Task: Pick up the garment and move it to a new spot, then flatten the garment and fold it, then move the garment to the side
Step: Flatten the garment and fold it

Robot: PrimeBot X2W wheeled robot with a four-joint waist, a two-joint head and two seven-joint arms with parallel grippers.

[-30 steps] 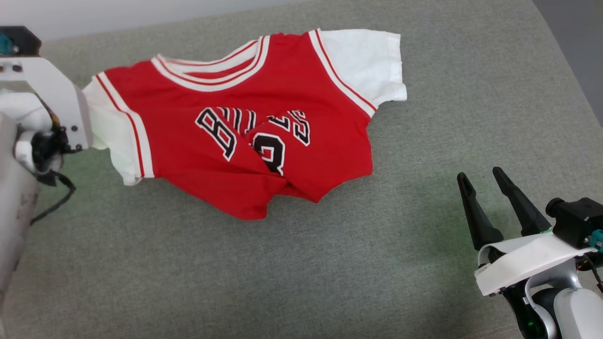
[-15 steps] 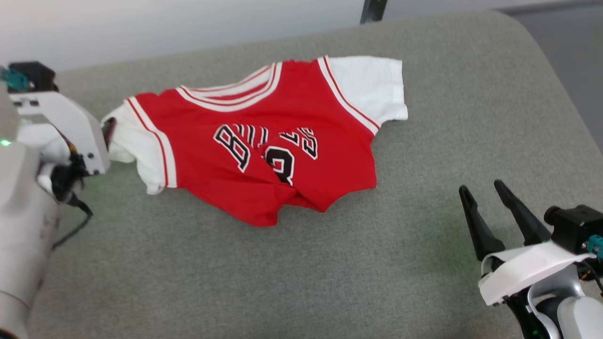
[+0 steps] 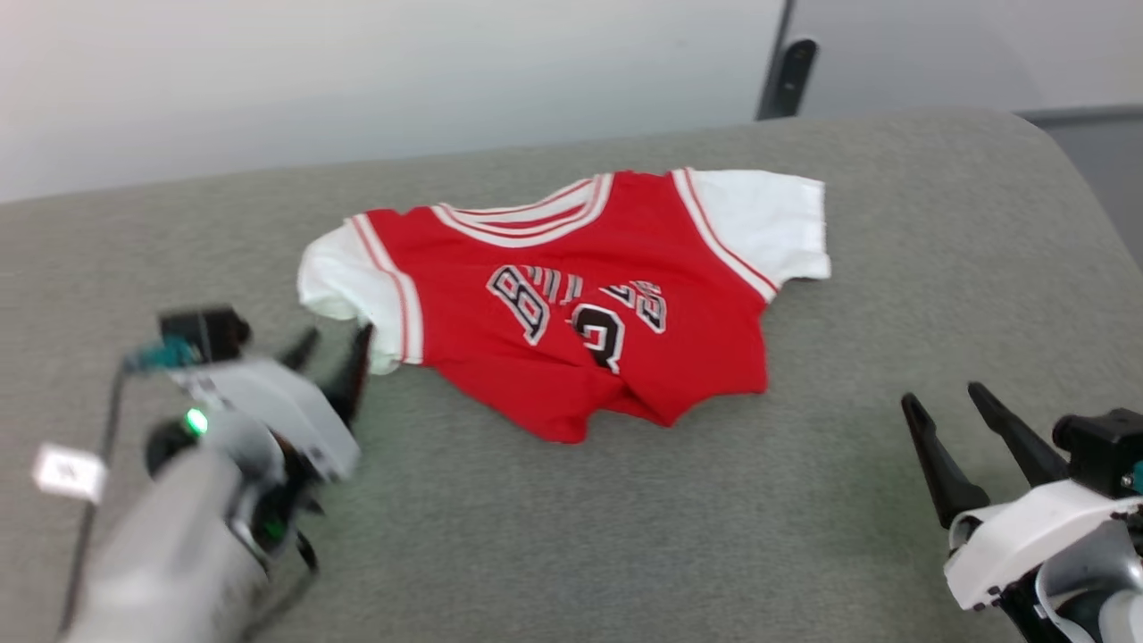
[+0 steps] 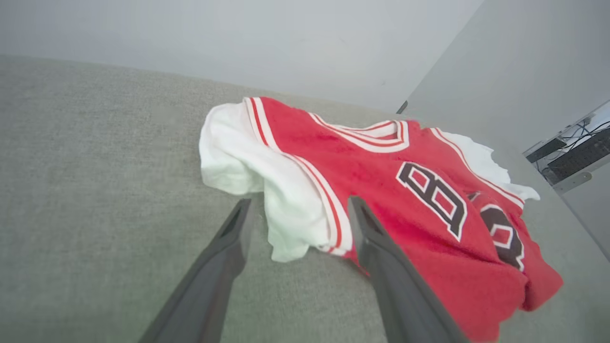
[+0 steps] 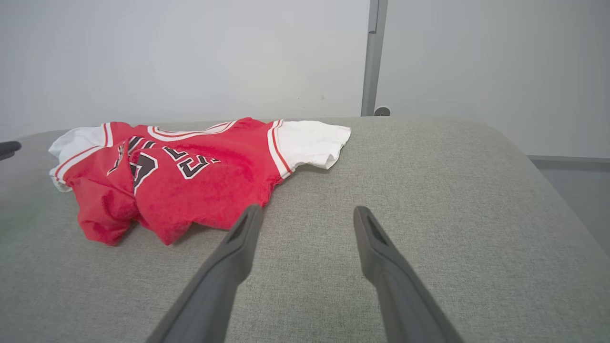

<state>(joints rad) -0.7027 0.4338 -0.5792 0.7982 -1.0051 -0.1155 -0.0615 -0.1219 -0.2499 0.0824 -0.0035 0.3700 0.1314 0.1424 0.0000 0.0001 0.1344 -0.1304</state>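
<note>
The garment (image 3: 580,304), a small red shirt with white sleeves and striped collar, lies rumpled and face up on the grey cloth surface (image 3: 625,536); its lower hem is bunched. My left gripper (image 3: 335,344) is open, its tips right beside the shirt's white left sleeve (image 3: 335,286). In the left wrist view that sleeve (image 4: 286,209) lies between the spread fingers (image 4: 224,257) of the gripper (image 4: 300,202); whether they touch it I cannot tell. My right gripper (image 3: 942,397) is open and holds nothing at the lower right, well apart from the garment (image 5: 200,176).
The grey surface curves down at its right edge (image 3: 1098,223). A pale wall stands behind it, with a dark upright post (image 3: 786,76) at the back right. Bare cloth stretches in front of the shirt and to its right.
My left gripper has opened and let go of the white sleeve, which now rests on the surface, and the arm has drawn back. The head camera has tilted up.
</note>
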